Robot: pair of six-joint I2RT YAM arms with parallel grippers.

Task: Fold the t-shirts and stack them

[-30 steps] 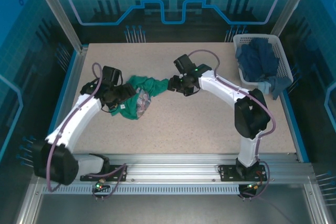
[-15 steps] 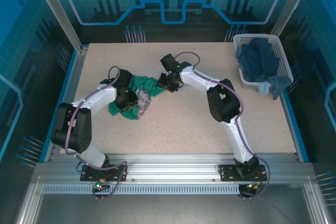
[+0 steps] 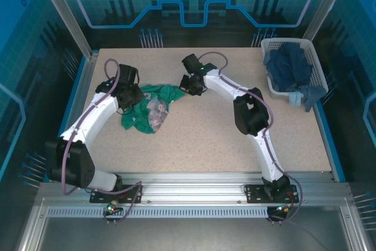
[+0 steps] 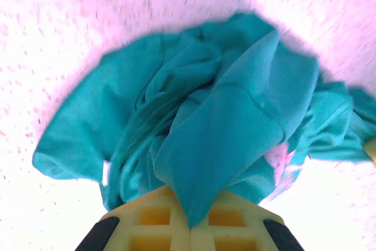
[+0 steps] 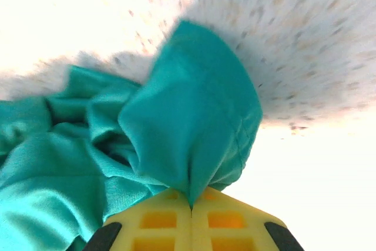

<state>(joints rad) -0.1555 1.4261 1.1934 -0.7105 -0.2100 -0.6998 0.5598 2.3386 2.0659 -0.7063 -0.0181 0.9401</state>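
We have just drawn both arms back, left end effector [image 4: 189, 227] and right end effector [image 5: 191, 207] each pinching a fold of the teal t-shirt [image 3: 150, 109], which lies bunched between them on the left half of the bench [image 3: 223, 139], barely starting to spread.
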